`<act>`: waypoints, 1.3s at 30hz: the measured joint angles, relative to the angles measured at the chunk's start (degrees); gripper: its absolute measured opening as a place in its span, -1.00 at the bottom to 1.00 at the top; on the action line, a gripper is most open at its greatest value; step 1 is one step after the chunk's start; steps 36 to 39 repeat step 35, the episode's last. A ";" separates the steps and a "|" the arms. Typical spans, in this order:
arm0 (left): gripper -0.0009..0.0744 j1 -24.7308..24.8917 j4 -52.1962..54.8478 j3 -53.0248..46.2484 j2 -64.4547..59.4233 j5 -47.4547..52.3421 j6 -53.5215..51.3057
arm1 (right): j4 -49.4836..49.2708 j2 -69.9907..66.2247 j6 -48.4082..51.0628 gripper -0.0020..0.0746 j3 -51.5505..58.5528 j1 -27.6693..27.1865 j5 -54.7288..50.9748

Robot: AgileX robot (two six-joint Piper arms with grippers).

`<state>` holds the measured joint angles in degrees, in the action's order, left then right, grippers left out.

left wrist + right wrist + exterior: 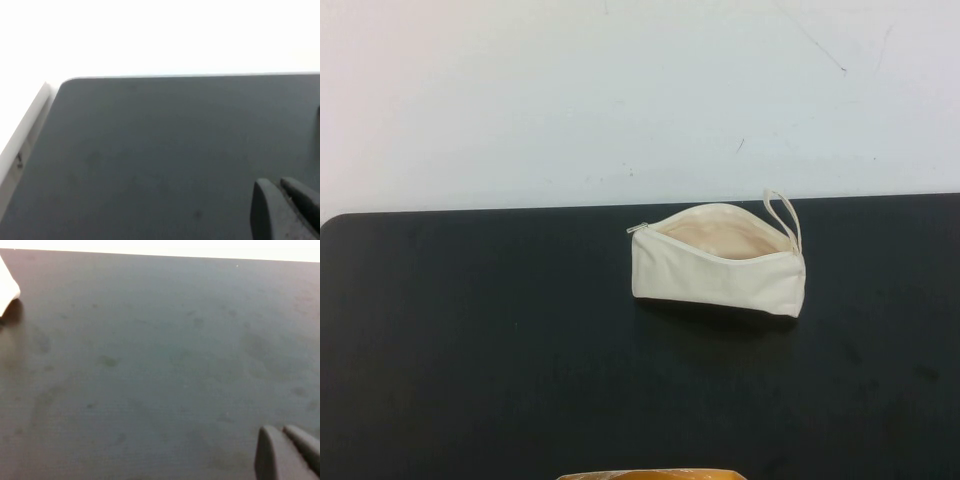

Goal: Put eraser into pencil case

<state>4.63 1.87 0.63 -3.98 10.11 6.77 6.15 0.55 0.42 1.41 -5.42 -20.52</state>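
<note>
The cream-white pencil case (718, 270) lies on the black table (470, 350), right of the middle and toward the far edge. Its zip is open, the pale peach lining (725, 236) shows, and its loop strap (784, 215) is at the right end. The eraser is out of view; no part of it shows on the table or in the open mouth. My left gripper (276, 184) is shut and empty over bare table well short of the far left corner. My right gripper (281, 430) is shut and empty over bare table; a corner of the pencil case (7, 290) shows at that view's edge. Neither arm shows in the high view.
The table's far edge (520, 208) meets a white surface behind it. The rounded far left corner (65, 82) and a white ledge (25, 135) show in the left wrist view. A yellow-orange object (650, 474) peeks in at the near edge.
</note>
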 joint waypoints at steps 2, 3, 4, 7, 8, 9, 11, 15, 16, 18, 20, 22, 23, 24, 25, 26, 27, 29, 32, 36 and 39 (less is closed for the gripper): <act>-0.98 -0.46 -0.04 -1.31 1.21 0.77 -0.81 | 0.00 0.00 0.00 -0.95 0.00 0.00 0.00; -0.98 -0.85 -0.30 -1.70 1.83 1.20 -1.08 | 0.00 0.00 0.00 -0.95 0.00 0.00 0.00; -0.98 -1.17 -0.77 -2.11 2.44 1.33 -1.25 | 0.00 0.00 0.00 -0.95 0.00 0.00 0.00; -0.98 -2.11 -2.78 -2.12 3.94 3.21 -2.15 | 0.00 0.00 0.00 -0.95 0.00 0.00 0.00; -0.98 -2.40 -3.21 -2.12 4.25 3.89 -2.59 | 0.00 0.00 0.00 -0.95 0.00 0.00 0.00; -0.98 -2.52 -3.44 -2.12 4.49 4.36 -3.03 | 0.00 0.00 0.00 -0.95 0.00 0.00 0.00; -0.98 -2.62 -3.62 -2.12 4.49 5.36 -4.19 | 0.00 0.00 0.00 -0.95 0.00 0.00 0.00; -0.98 -2.72 -3.98 -2.12 4.49 7.20 -5.12 | 0.00 0.00 0.00 -0.95 0.00 0.00 0.00; -0.98 -2.72 -4.06 -2.12 4.49 7.53 -5.12 | 0.00 0.00 0.00 -0.95 0.00 0.00 0.00; -0.98 -2.72 -4.06 -2.01 4.49 8.01 -5.12 | 0.00 0.00 0.00 -0.95 0.00 0.00 0.00; -0.98 -2.72 -4.06 -2.01 4.49 8.30 -5.23 | 0.00 0.00 0.00 -0.95 0.00 0.00 0.00; -0.98 -2.72 -4.06 -1.93 4.49 8.43 -5.23 | 0.00 0.00 0.00 -0.95 0.00 0.00 0.00; -0.98 -2.72 -4.06 -1.93 4.49 8.56 -5.23 | 0.00 0.00 0.00 -0.95 0.00 0.00 0.00; -0.98 -2.72 -4.06 -1.93 4.49 8.56 -5.23 | 0.00 0.00 0.00 -0.95 0.00 0.00 0.00; -0.98 -2.72 -4.06 -1.93 4.49 8.56 -5.23 | 0.00 0.00 0.00 -0.95 0.00 0.00 0.00; -0.98 -2.72 -4.06 -1.93 4.49 8.56 -5.26 | 0.00 0.00 0.00 -0.95 0.00 0.00 0.00; -0.98 -2.72 -4.06 -1.93 4.49 8.56 -5.26 | 0.00 0.00 0.00 -0.95 0.00 0.00 0.00; -0.98 -2.72 -4.06 -1.93 4.49 8.56 -5.35 | 0.00 0.00 0.00 -0.95 0.00 0.00 0.00; -0.98 -2.72 -4.10 -1.93 4.49 8.56 -5.35 | 0.00 0.00 0.00 -0.95 0.00 0.00 0.00; -0.98 -2.72 -4.10 -1.93 4.49 8.56 -5.35 | 0.00 0.00 0.00 -0.95 0.00 0.00 0.00; -0.98 -2.72 -4.10 -1.93 4.49 8.56 -5.35 | 0.00 0.00 0.00 -0.95 0.00 0.00 0.00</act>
